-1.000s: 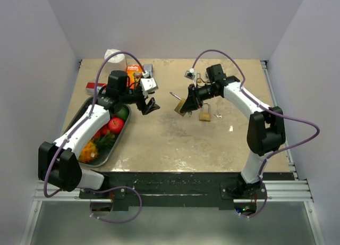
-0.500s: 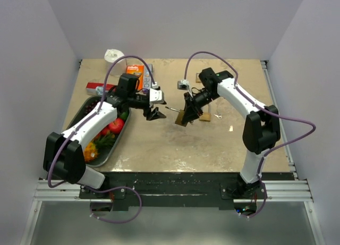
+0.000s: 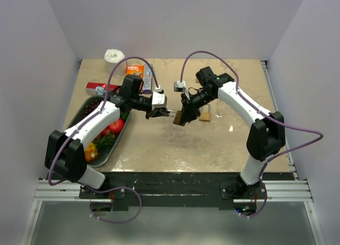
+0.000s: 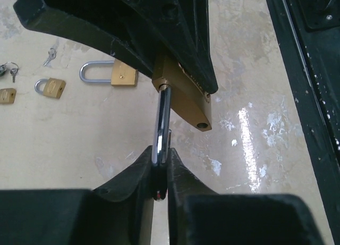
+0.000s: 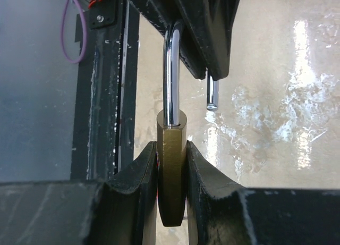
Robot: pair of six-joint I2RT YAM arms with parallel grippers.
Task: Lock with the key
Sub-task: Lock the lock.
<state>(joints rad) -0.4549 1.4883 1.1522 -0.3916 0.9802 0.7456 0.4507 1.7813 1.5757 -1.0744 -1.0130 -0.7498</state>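
Note:
My right gripper [image 3: 185, 113] is shut on the body of a brass padlock [image 3: 179, 118], held above the middle of the table. In the right wrist view the padlock [image 5: 171, 165] sits squeezed between my fingers. Its steel shackle [image 5: 171, 69] stands open, with the free end [image 5: 212, 99] out of the body. A silver key [image 4: 162, 123] sticks in the bottom of the padlock [image 4: 186, 99]. My left gripper [image 4: 161, 165] is shut on the padlock's shackle. From above, the left gripper [image 3: 160, 112] and the shackle [image 3: 170, 112] sit just left of the padlock's body.
A metal tray [image 3: 84, 109] with fruit lies at the left. A red box [image 3: 98, 87], an orange box [image 3: 134, 70] and a white roll [image 3: 113, 56] stand behind it. Spare padlocks [image 4: 122, 75] [image 4: 50, 87] and loose keys [image 4: 50, 55] lie on the table beyond the right gripper.
My left gripper has moved right to the padlock and shut on the shackle sticking out of it. The right arm has carried the padlock a little back.

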